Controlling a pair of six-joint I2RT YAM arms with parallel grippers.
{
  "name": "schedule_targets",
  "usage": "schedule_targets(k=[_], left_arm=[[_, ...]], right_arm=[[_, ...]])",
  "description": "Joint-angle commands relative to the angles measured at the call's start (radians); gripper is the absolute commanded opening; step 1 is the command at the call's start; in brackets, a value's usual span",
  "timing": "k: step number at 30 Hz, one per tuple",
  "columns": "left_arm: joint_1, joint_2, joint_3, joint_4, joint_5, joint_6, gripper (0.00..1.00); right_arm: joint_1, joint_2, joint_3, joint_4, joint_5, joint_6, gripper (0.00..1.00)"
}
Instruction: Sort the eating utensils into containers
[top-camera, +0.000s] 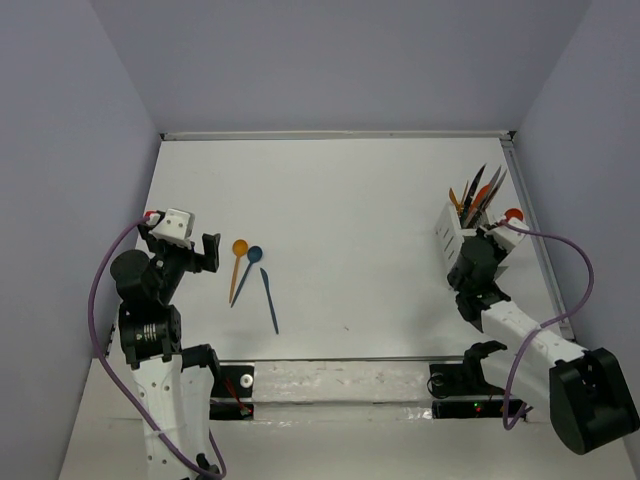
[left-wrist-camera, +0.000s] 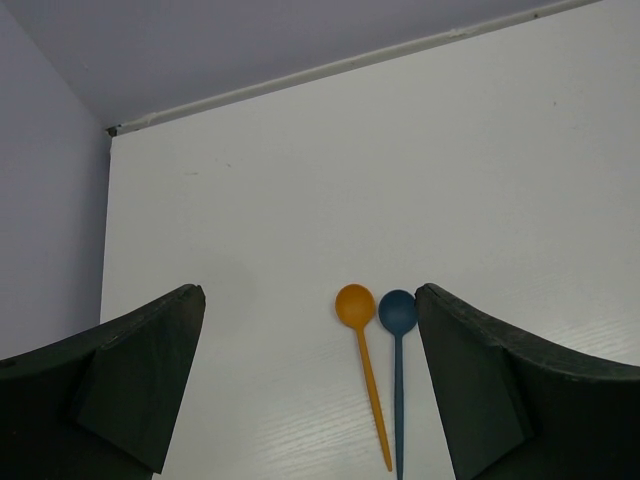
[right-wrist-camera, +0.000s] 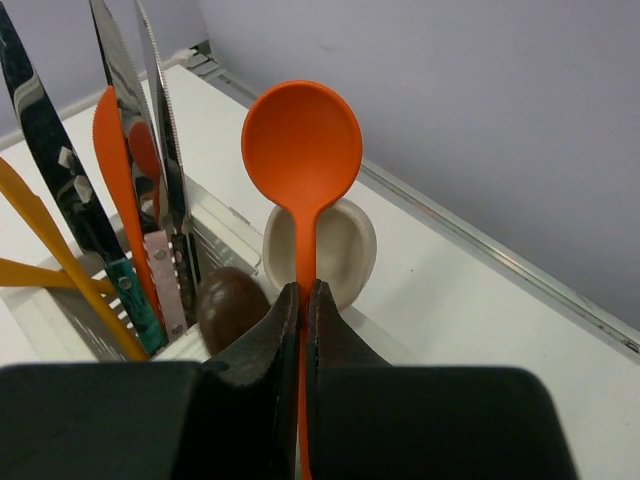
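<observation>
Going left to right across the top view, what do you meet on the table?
The left gripper → orange spoon → blue spoon → blue knife → white caddy → red-orange spoon at the caddy's right edge.

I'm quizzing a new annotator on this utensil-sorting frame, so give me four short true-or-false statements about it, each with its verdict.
1. The right gripper is shut on a red-orange spoon. True.
2. A yellow-orange spoon, a blue spoon and a blue knife lie on the table. True.
3. The left gripper holds the blue spoon. False: it is open and empty.
4. The white caddy is empty. False: several utensils stand in it.
</observation>
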Motion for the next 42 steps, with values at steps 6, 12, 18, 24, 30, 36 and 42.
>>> schedule_targets(k=[6, 12, 18, 24, 30, 36, 42], left_arm=[[0.009, -0.002, -0.011, 0.062, 0.001, -0.007, 0.99], [0.009, 0.003, -0.013, 0.064, 0.003, -0.006, 0.99], [0.009, 0.003, -0.013, 0.067, -0.005, -0.007, 0.99], [0.011, 0.010, -0.011, 0.064, -0.017, -0.010, 0.98], [0.008, 0.251, 0.134, -0.098, -0.080, 0.254, 0.95], [0.003, 0.673, 0.230, -0.331, -0.137, 0.473, 0.79], [-0.156, 0.743, 0.127, -0.134, -0.230, 0.358, 0.76]], right_arm=[[-0.001, -0.082, -0.060, 0.078, -0.016, 0.041, 0.19], [-0.001, -0.156, -0.065, 0.039, -0.028, 0.056, 0.49], [-0.001, -0.254, -0.025, -0.093, -0.003, 0.099, 0.61], [-0.001, -0.331, 0.136, -0.321, -0.138, 0.166, 0.63], [-0.001, -0.217, 0.387, -0.608, -0.549, 0.191, 0.61], [0.026, 0.013, 0.676, -0.873, -0.898, 0.255, 0.57], [0.181, 0.050, 0.657, -0.853, -0.824, 0.253, 0.57]])
